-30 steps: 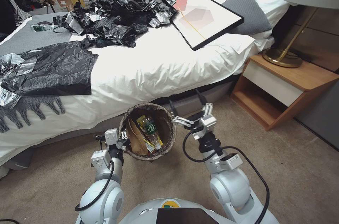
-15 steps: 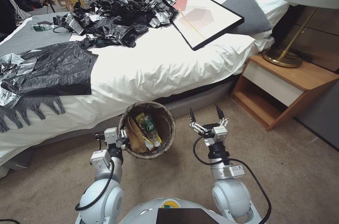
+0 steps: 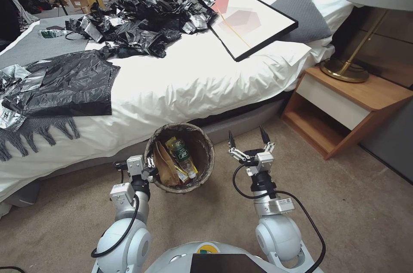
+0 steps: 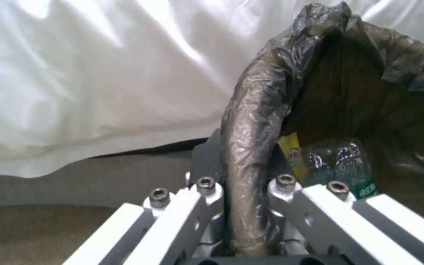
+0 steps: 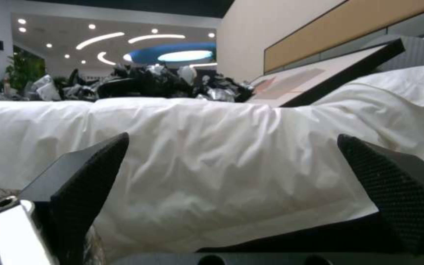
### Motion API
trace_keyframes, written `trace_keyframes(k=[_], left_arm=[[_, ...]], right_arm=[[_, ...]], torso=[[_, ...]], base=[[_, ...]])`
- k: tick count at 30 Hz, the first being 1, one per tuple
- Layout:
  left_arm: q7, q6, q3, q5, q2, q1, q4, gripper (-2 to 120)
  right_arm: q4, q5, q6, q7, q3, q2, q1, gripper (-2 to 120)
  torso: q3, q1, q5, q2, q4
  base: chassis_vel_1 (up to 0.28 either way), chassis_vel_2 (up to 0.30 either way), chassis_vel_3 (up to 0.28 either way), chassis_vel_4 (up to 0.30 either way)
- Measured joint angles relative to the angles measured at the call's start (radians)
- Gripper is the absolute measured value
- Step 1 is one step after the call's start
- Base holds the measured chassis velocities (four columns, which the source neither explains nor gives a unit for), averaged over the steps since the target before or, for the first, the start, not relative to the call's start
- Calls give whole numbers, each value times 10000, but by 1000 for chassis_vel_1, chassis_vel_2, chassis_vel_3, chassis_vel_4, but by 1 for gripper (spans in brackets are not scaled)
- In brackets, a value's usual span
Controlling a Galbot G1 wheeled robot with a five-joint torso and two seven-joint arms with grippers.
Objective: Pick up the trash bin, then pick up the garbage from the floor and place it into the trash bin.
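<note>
The trash bin [image 3: 202, 137], its dark bag folded over the rim, hangs just above the floor [image 3: 344, 204] in front of the bed. My left gripper [image 3: 151, 165] is shut on its near-left rim; in the left wrist view the bagged rim [image 4: 251, 121] runs between the fingers [image 4: 206, 191]. Garbage lies inside the bin: a green-labelled bottle [image 3: 183, 155] [image 4: 339, 162], a brown paper bag [image 3: 165, 169] and a yellow wrapper [image 3: 172, 143]. My right gripper [image 3: 246, 136] [image 5: 241, 162] stands open to the right of the bin, apart from it and pointing at the bed.
The white bed [image 3: 185, 79] carries black plastic bags [image 3: 142, 19] and a framed picture [image 3: 245, 17]. A wooden nightstand [image 3: 344, 105] with a brass lamp [image 3: 344, 69] stands at the right. Bare carpet lies to the right and near left.
My right gripper has drawn back from the bin's right rim, turned to point forward and moved right, open. The bin and left gripper have stayed nearly still.
</note>
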Motion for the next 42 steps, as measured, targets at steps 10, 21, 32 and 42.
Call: trace_keyframes(k=[10,21,32,42], left_arm=[[-3,34,14,-25,-16,22,-68,5],[-3,38,14,-26,-12,29,-77,5],[-23,54,11,-47,-12,36,-94,5],[-29,83,16,-78,-9,24,-96,5]], right_arm=[[-31,179,-189,-5,-83,-34,125,100],[-101,281,-206,29,-135,-31,147,100],[-226,348,-261,106,-199,-56,226,100],[-260,375,-275,102,-197,-50,308,100]], torso=[[0,0,0,0,-1],[-1,0,0,0,0],[-1,0,0,0,-1],[-1,0,0,0,0]], base=[[33,38,40,36],[86,91,89,85],[94,93,83,93],[98,97,104,91]])
